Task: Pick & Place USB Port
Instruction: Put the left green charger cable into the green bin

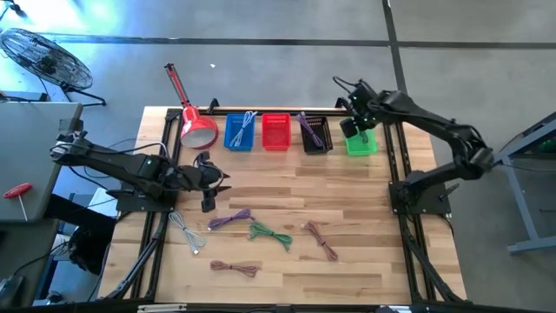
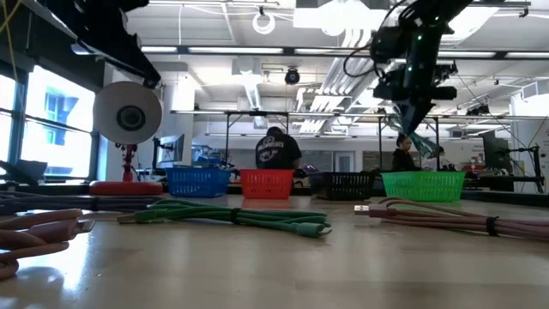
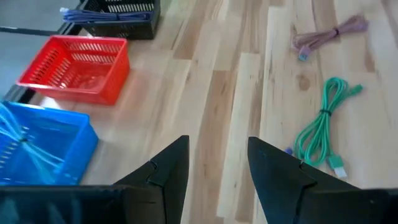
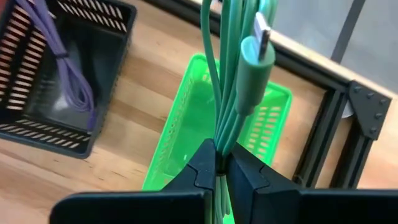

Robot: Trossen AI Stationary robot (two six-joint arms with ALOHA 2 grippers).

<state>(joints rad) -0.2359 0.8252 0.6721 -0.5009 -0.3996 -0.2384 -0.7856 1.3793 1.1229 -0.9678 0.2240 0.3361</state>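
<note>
My right gripper [image 4: 221, 167] is shut on a bundled green USB cable [image 4: 239, 81] and hovers over the green basket [image 1: 363, 143] at the far right of the basket row. In the low view the cable [image 2: 419, 141] dangles above that basket [image 2: 423, 184]. My left gripper [image 3: 217, 168] is open over bare wood near the table's left side [image 1: 208, 180], touching nothing. A second green cable [image 1: 271, 233] lies flat on the table, as do purple [image 1: 229, 219], white [image 1: 187, 233] and two brownish cables [image 1: 321, 240]. My right gripper pinches several strands of the green cable bundle [image 4: 219, 149] between its two fingers. The fingers point down from above, and the strands run along them. The cable is lifted clear, with its plug end [image 4: 254, 59] over the green basket [image 4: 186, 143].
Blue basket [image 1: 239, 130] with a blue cable, red basket [image 1: 275, 130] and black basket [image 1: 315, 133] with a purple cable line the far edge. A red lamp-like object [image 1: 195, 122] lies left of them. Black frame rails [image 1: 395, 156] run along both sides.
</note>
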